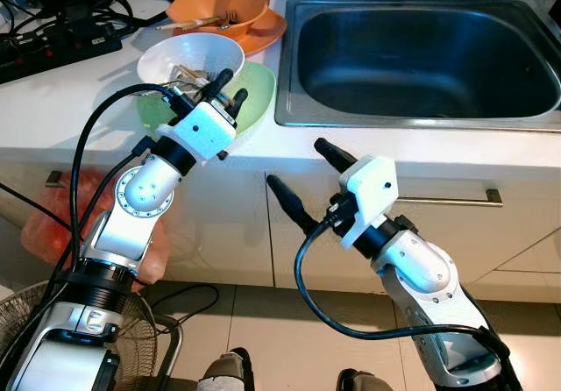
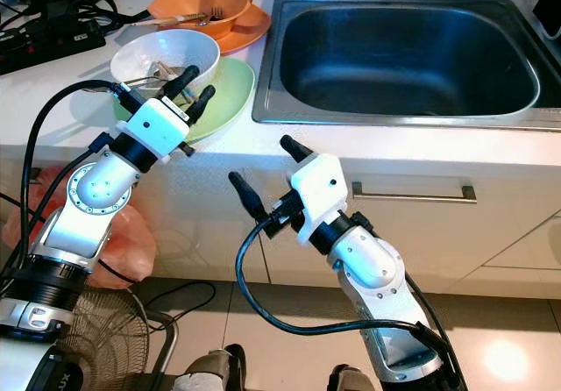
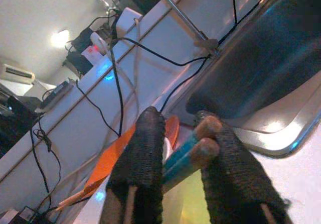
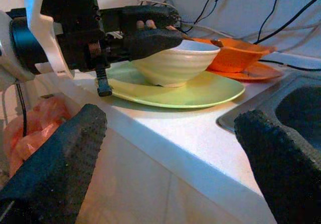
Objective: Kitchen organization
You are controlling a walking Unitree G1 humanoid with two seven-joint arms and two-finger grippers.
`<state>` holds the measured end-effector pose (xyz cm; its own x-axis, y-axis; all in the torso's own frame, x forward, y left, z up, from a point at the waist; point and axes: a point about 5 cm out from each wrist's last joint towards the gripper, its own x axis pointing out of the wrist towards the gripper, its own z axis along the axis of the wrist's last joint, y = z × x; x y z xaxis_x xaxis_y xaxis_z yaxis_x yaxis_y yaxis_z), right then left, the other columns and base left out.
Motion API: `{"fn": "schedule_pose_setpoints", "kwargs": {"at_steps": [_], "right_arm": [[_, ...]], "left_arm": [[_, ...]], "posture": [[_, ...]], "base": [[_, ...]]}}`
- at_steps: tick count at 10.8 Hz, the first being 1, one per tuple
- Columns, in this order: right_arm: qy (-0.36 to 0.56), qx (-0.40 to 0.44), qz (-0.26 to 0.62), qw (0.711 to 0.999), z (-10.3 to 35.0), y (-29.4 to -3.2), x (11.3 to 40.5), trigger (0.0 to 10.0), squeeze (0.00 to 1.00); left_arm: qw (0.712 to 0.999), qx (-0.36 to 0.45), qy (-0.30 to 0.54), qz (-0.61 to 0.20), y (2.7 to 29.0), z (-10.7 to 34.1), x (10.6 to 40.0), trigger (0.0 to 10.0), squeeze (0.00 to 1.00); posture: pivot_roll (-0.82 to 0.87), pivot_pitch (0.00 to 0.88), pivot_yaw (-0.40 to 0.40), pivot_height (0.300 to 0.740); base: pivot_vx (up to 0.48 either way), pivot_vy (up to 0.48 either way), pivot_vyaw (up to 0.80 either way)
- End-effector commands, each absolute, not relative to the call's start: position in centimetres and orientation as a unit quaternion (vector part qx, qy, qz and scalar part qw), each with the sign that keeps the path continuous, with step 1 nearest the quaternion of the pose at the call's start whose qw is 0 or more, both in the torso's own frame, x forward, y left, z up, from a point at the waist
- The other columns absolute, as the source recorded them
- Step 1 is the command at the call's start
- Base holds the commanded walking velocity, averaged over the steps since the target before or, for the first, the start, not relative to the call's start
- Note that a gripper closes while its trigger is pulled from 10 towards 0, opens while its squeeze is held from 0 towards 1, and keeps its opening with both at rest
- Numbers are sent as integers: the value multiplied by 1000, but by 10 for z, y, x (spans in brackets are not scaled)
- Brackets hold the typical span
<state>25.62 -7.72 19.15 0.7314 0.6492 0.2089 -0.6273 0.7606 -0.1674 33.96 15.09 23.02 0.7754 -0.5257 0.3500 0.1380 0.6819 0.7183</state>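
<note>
I see black cables tangled on the counter at the far left, next to a power strip. Below it an orange plastic bag sags against the cabinet front, and a wire fan guard stands on the tiled floor. A drawer handle runs under the sink.

Home kitchen. Steel sink set in white counter, tap base behind. Cabinet drawer with bar handle below. Dirty bowls, plates stacked on counter. Tiled floor. Power strip, cables at back.
</note>
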Motion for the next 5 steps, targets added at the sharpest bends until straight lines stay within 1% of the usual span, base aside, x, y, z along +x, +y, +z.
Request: {"fn": "schedule_pose_setpoints", "kwargs": {"at_steps": [1, 5], "right_arm": [[-132, -39, 352, 926, 194, -78, 253, 10000, 0], [-132, -40, 353, 926, 195, -77, 255, 10000, 0]], "left_arm": [[872, 348, -288, -190, 151, 235, 338, 0, 0], [863, 350, -320, -174, 151, 242, 333, 0, 0]], "posture": [[27, 164, 62, 740], [35, 163, 57, 740]], "base": [[0, 0, 0], [0, 0, 0]]}}
